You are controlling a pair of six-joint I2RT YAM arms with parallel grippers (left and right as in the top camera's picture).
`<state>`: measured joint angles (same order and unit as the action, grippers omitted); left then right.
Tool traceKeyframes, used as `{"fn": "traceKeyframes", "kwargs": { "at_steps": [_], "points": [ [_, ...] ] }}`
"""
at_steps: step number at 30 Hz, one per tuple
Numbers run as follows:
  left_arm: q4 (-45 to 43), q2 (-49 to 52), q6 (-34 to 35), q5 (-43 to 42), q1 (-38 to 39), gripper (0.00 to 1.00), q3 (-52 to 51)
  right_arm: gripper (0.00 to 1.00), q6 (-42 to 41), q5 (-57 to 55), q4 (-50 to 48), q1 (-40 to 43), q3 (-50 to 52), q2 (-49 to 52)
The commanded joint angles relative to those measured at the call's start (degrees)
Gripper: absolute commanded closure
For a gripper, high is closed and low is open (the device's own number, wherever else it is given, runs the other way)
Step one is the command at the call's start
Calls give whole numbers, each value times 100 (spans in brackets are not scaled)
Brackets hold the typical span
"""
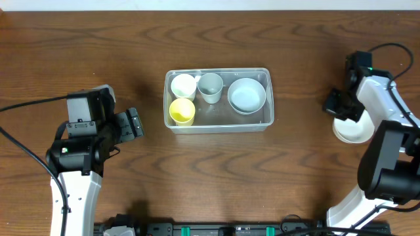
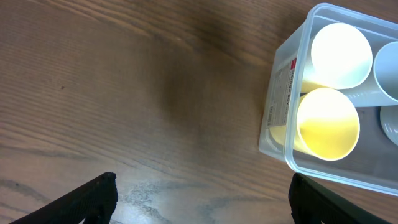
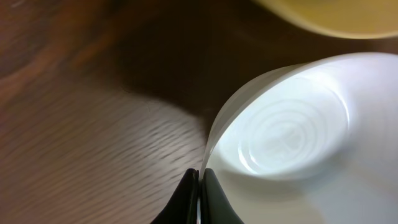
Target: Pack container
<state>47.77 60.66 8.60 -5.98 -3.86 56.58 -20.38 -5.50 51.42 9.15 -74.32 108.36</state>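
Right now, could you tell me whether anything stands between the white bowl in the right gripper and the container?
Nothing visible does: only bare table lies between the white bowl, pinched by the right gripper, and the container.

— On the brown wooden worktop, what's in the clear rectangular plastic container?
— White plastic cup at left, yellow plastic cup before it, grey plastic cup right of the white one, pale round bowl at the right end.
— Outside it?
— A white round dish, far right, well apart.
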Motion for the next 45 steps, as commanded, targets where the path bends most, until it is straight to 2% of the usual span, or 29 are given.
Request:
{"fn": "traceKeyframes", "kwargs": {
  "at_steps": [1, 7, 14, 21, 30, 33, 34, 35, 36, 45],
  "points": [
    [11, 4, -11, 59, 4, 12, -87, 99, 586, 463, 55, -323, -306, -240],
    [13, 4, -11, 59, 4, 12, -87, 99, 2070, 1198, 402, -1309, -1126, -1019],
    [13, 4, -11, 59, 4, 12, -87, 99, 3012, 1084, 195, -2828, -1322, -1401],
    [15, 4, -11, 59, 4, 12, -87, 99, 3226, 1040, 61, -3687, -1320, -940],
    [15, 4, -11, 59, 4, 12, -87, 97, 3226, 1043, -85, -3799, -1320, -105],
    [15, 4, -11, 59, 4, 12, -87, 92, 3226, 1043, -164, -3794, -1320, 17],
    [15, 4, -11, 59, 4, 12, -87, 79, 3226, 1043, -179, -3794, -1320, 20],
    [15, 4, -11, 59, 4, 12, -87, 56, 3228, 1043, -195, -3794, -1320, 20],
    [15, 4, -11, 59, 4, 12, -87, 50, 3228, 1040, -205, -3794, -1320, 20],
    [15, 4, -11, 59, 4, 12, -87, 47, 3182, 752, -365, -3792, -1353, 9]
  ]
}}
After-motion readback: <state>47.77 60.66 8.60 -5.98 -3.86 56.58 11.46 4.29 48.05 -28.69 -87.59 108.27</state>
